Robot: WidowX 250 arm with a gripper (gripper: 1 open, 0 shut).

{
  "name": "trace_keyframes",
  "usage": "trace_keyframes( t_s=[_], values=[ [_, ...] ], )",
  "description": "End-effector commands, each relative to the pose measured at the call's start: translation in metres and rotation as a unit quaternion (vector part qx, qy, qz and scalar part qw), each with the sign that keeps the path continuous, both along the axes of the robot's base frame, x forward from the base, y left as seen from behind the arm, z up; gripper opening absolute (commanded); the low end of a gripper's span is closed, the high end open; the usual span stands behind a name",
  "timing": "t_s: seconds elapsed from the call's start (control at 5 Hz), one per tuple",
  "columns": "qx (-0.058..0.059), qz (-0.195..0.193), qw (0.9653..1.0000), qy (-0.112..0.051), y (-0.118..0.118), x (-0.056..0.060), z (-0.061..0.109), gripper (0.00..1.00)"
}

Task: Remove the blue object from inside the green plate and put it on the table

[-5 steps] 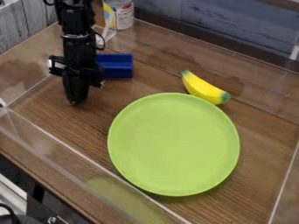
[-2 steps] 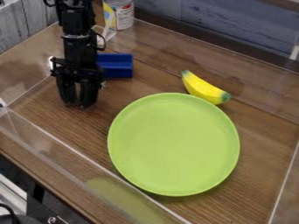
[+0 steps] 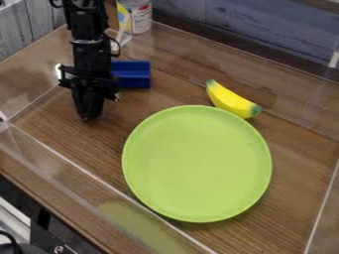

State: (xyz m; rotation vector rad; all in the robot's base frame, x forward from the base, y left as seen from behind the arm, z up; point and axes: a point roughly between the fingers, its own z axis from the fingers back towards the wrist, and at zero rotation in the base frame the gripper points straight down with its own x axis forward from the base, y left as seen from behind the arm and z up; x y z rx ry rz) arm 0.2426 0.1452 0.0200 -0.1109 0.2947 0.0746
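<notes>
The blue object (image 3: 131, 72) is a dark-blue block lying on the wooden table (image 3: 59, 134), left of the green plate and outside it. The lime-green plate (image 3: 197, 163) sits flat in the middle with nothing inside it. My black gripper (image 3: 87, 112) points straight down just in front and left of the blue block, its tip close to the tabletop. Its fingers are together and hold nothing. The arm hides the block's left end.
A yellow banana-shaped toy (image 3: 232, 99) lies just past the plate's far right rim. A yellow and white container (image 3: 131, 16) stands at the back left. Clear acrylic walls (image 3: 54, 189) ring the tabletop.
The fingers spread apart about half a second ago and have come together again. The gripper stays at the same spot beside the blue block.
</notes>
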Motion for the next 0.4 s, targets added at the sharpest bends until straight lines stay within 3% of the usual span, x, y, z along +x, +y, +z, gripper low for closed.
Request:
trace_keyframes(
  t_s=[0.0, 0.2],
  values=[
    [0.007, -0.004, 0.9998, -0.019, 0.0023, 0.0069, 0.0134, 1.00],
    [0.001, -0.006, 0.9998, -0.017, 0.0007, 0.0054, 0.0161, 1.00]
  ],
)
